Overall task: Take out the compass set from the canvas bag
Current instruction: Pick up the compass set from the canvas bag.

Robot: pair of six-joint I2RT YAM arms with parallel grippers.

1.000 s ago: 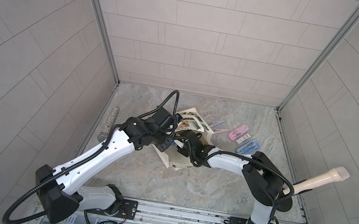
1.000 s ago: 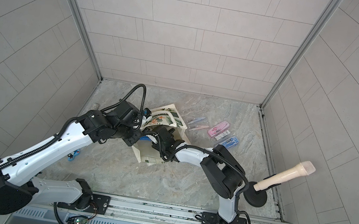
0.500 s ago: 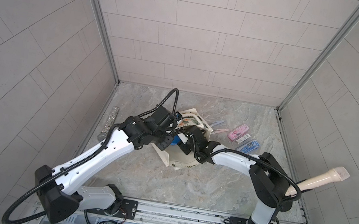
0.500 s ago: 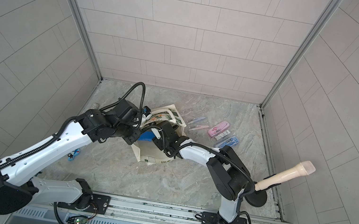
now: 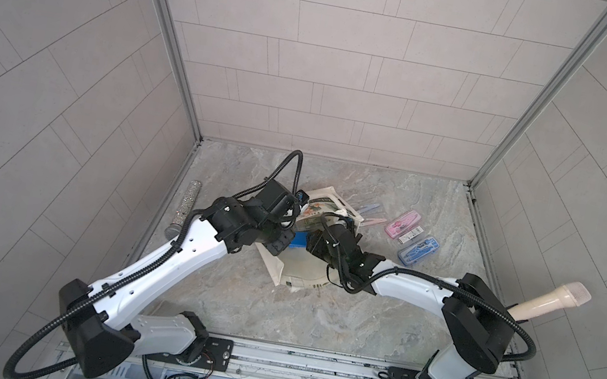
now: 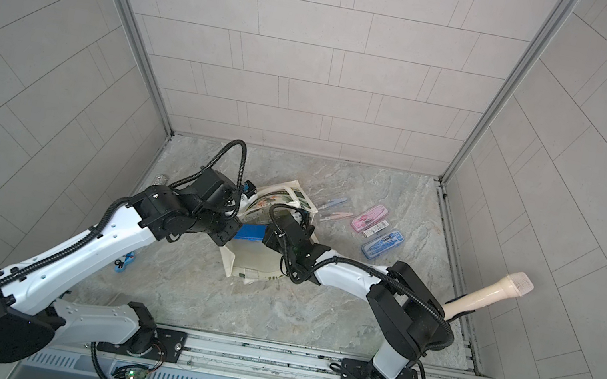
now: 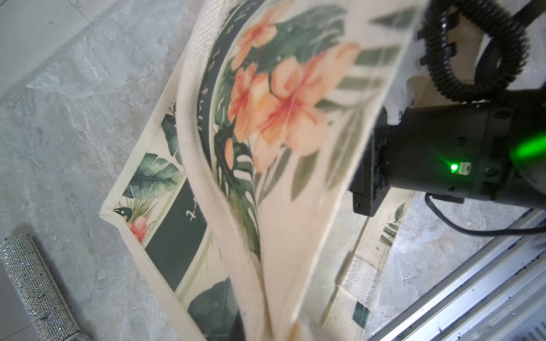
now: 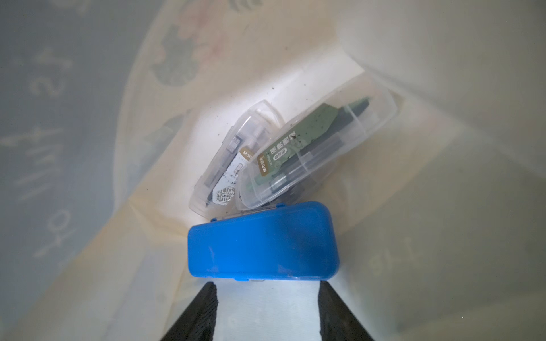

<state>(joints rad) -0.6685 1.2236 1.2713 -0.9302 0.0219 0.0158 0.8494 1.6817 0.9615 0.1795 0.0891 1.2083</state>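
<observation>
The right tool [image 8: 267, 288] has just spread its jaws. A second ago they stood narrower; now its two black fingers [image 8: 206, 313] are apart, with only pale lining between them and nothing gripped. Just past their tips, inside the mouth of the canvas bag [image 7: 280, 112], lies an opaque blue case [image 8: 263, 240], and in both top views more of it shows at the bag's mouth than a second ago. Deeper in the bag, behind the blue case, two cases lean together: a clear case with a green card [image 8: 316, 153] holding a dark instrument, probably a compass, and a clear case with a white label [image 8: 233, 159]. The left tool [image 5: 281, 243] stays shut on the bag's upper panel, holding it off the lower one so the mouth gapes. The widening reads as readiness to grasp the blue case, though it could equally be a release. What the blue case holds cannot be told. Either way, every case in the bag is still inside it. Outside the bag, on the worktop [image 5: 355, 317] towards the right arm's side, lie a pink compass case [image 5: 402, 229] and a blue-tinted compass case [image 5: 418, 249].
</observation>
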